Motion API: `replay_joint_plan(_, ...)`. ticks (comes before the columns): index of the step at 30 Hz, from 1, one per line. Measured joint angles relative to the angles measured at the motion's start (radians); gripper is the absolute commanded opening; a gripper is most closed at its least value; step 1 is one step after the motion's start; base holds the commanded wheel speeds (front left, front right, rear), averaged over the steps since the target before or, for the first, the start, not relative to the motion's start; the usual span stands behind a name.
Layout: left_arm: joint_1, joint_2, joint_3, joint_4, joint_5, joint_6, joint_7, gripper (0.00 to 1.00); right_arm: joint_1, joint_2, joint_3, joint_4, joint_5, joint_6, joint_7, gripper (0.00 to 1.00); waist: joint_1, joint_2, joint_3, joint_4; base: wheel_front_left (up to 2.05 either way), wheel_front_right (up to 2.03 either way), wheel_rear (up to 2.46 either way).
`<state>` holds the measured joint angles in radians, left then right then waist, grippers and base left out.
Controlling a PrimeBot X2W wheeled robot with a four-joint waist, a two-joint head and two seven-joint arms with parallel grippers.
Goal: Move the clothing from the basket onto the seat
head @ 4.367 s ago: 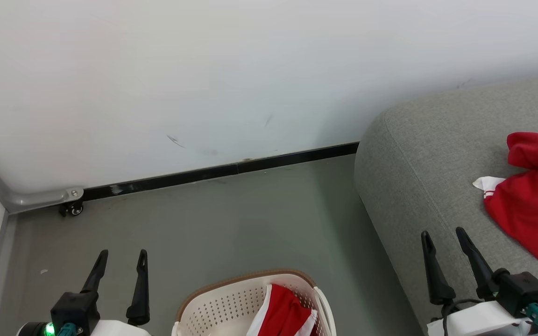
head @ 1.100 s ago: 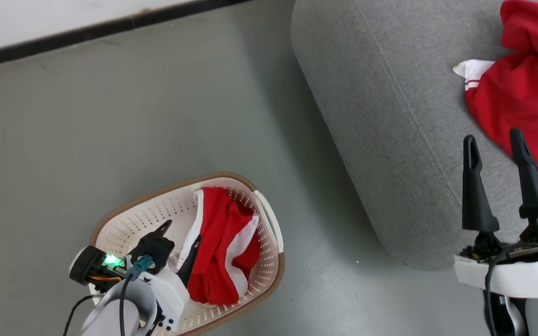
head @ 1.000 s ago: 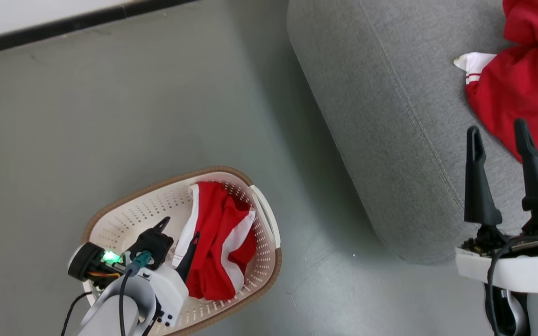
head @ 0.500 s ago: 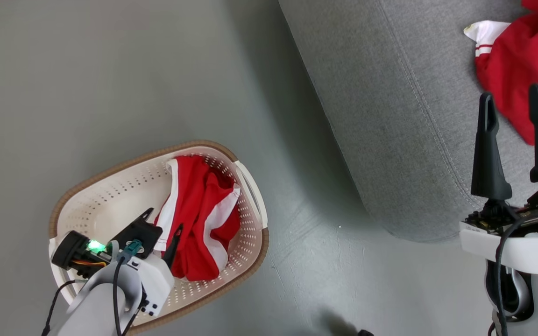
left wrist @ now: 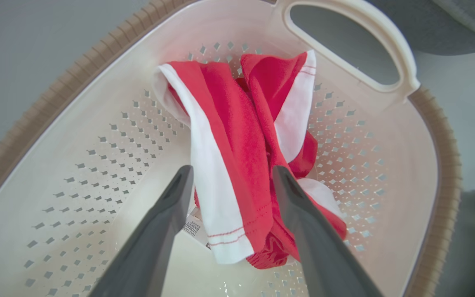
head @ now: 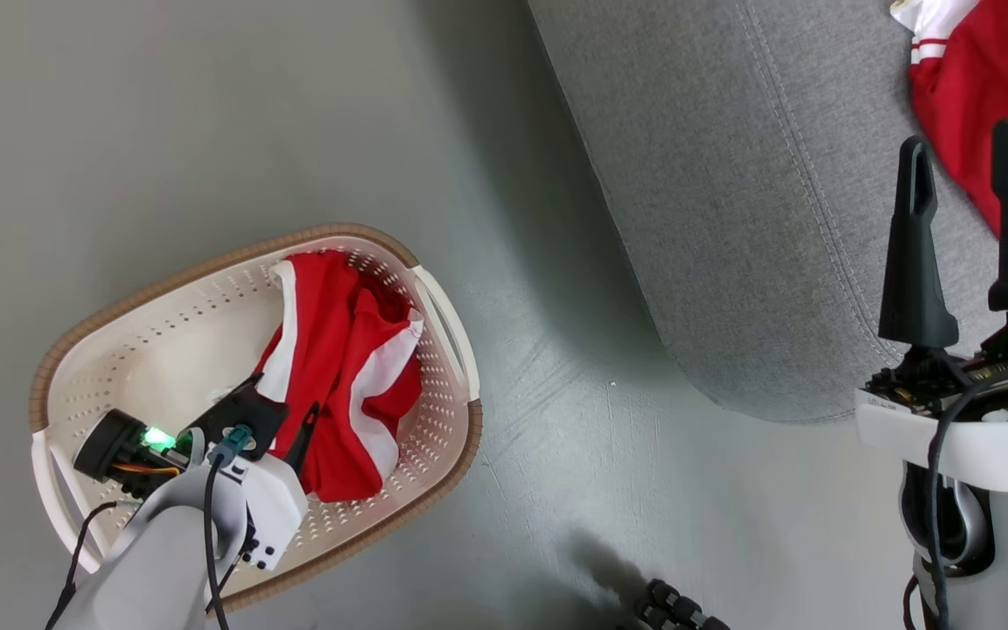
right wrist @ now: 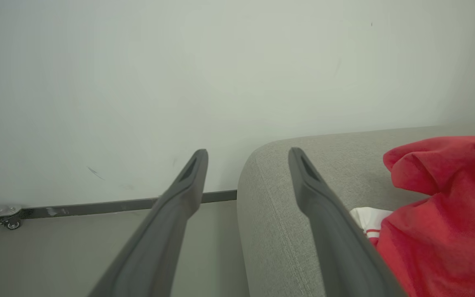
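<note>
Your left pincer (left wrist: 232,171) has dropped into the basket (left wrist: 56,156), wide open astride the red clothing (left wrist: 237,128); your right pincer (head: 961,136) hangs open over the seat (head: 731,219).

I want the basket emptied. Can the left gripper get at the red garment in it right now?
Probably yes: the left gripper is open inside the basket, fingers either side of the garment, with nothing covering it.

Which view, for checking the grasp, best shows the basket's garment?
Left wrist view: the red garment lies close at the open left end effector. Head view: smaller, partly behind the arm. Right wrist view: another garment on the seat.
</note>
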<state>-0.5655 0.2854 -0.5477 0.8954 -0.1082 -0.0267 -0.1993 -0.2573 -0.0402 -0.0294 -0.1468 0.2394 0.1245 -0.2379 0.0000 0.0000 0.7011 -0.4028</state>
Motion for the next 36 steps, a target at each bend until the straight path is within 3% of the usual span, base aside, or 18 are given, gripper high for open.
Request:
replay_joint_plan(16,-0.073,0.002,0.005,0.085,0.009,0.022,0.05,1.0,-0.069,0.0,0.027,0.037,0.016,0.0,-0.01,1.0,-0.0001,0.0,0.084,-0.03,0.0,0.0,0.0)
replay_joint_plan(19,-0.08,-0.001,0.004,0.095,0.009,0.022,0.051,0.45,-0.079,0.0,0.032,0.045,0.022,0.0,-0.01,1.0,0.0,0.0,0.092,-0.034,0.0,0.0,0.0)
replay_joint_plan(21,-0.082,-0.001,0.004,0.098,0.009,0.022,0.051,0.18,-0.081,0.0,0.032,0.048,0.026,0.0,-0.01,1.0,0.0,0.0,0.094,-0.035,0.0,0.0,0.0)
replay_joint_plan(22,-0.084,-0.002,0.004,0.1,0.009,0.022,0.051,0.0,-0.083,0.0,0.033,0.051,0.028,0.0,-0.01,1.0,0.0,0.0,0.096,-0.036,0.0,0.0,0.0)
replay_joint_plan(36,-0.112,-0.01,-0.009,0.095,0.014,0.009,0.003,0.0,-0.129,0.0,0.017,0.064,0.043,0.0,-0.011,1.0,0.0,0.0,0.087,-0.036,0.0,0.0,0.0)
